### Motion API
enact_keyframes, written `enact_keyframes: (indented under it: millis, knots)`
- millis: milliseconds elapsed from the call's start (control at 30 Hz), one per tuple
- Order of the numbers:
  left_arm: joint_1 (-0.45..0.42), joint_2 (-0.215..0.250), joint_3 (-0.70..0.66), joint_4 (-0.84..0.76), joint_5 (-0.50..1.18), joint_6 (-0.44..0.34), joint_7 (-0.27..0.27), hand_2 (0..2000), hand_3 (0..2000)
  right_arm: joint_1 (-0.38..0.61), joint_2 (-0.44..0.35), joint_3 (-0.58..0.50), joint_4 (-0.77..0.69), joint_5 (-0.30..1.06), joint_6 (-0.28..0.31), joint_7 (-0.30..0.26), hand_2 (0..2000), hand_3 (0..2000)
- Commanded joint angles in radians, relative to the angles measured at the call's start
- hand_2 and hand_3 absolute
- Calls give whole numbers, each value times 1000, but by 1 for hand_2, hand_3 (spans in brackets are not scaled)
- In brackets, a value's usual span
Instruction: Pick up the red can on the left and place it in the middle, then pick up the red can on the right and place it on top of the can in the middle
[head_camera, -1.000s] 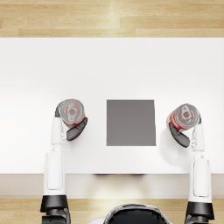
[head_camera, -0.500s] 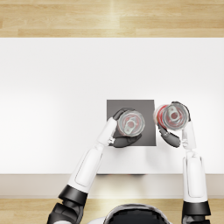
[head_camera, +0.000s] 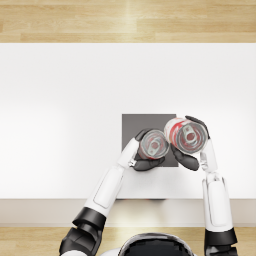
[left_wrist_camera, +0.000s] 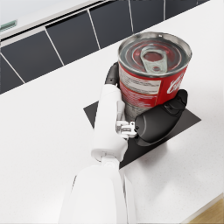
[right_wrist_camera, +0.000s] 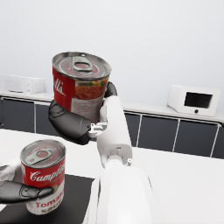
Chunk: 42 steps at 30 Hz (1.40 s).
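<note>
The left hand (head_camera: 146, 161) has its fingers clamped on the first can (head_camera: 153, 145), standing on the dark mat (head_camera: 135, 125). The right hand (head_camera: 192, 150) grips the second can (head_camera: 186, 135) aloft beside it (stacking step); next, centre it above and lower.

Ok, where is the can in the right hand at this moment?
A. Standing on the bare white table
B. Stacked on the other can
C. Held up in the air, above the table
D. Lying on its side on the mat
C: in the right wrist view the right hand holds its can well above the table, higher than the left hand's can standing on the dark mat.
</note>
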Motion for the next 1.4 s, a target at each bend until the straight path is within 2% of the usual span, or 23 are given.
enact_keyframes:
  millis: [33,67,100,133,200,233,267,400,433,533,633,833,900,933,967,1200,1300,1333,1367,1400]
  knots:
    - [80,-62,157,46,0,1,-2,2000,1520,23,-8,15,13,0,1,0,2000,1520]
    - [38,-3,9,50,-1,2,-2,2000,1520,28,-11,16,16,0,1,1,2000,1520]
    - [30,-6,12,44,0,2,-7,639,1193,41,-17,19,16,0,1,0,2000,1520]
    - [18,-11,15,23,0,-5,-15,0,867,56,-24,27,10,0,2,0,2000,1520]
    - [-11,-23,-2,-26,0,4,-23,0,213,78,-36,56,10,0,1,0,2000,1520]
    - [-28,-31,-15,-59,0,23,-25,0,0,85,-41,68,12,0,1,0,2000,1520]
    - [-57,-45,-35,-118,0,38,-22,0,0,99,-50,85,8,0,2,1,2000,1520]
    - [-166,-100,-120,-376,-1,65,82,0,0,118,-68,123,5,0,4,-13,2000,1520]
    - [-199,-115,-159,-450,-1,67,113,0,0,121,-71,124,-1,0,5,-48,2000,1520]
    - [-297,-147,-306,-640,-1,71,228,0,0,138,-85,146,-34,0,-4,-215,2000,1520]
    - [-358,-146,-469,-699,-1,73,273,0,0,168,-105,170,-78,0,-24,-298,2000,1520]
    - [-395,-133,-649,-683,-2,73,296,0,0,199,-128,191,-186,0,-38,-340,2000,1520]
    - [-406,-132,-653,-683,-2,73,297,0,0,198,-131,198,-221,0,-37,-343,2000,1520]
    - [-399,-132,-613,-677,-2,73,298,0,0,193,-131,207,-229,0,-38,-345,2000,1520]
    - [-410,-131,-648,-692,-2,73,298,0,0,186,-130,208,-226,0,-38,-345,2000,1520]
    - [-415,-126,-631,-682,-1,73,299,0,0,148,-125,229,-236,0,-43,-347,2000,1520]
    - [-404,-125,-641,-696,-1,73,299,0,0,145,-129,239,-256,0,-24,-347,2000,1520]
    - [-406,-125,-643,-703,-1,73,299,0,0,140,-128,240,-243,0,-29,-344,639,1193]
    - [-408,-124,-645,-713,-1,73,299,0,0,140,-129,241,-227,0,-41,-346,0,867]
    - [-408,-123,-651,-724,-1,73,299,0,0,136,-129,244,-207,0,-44,-349,0,540]
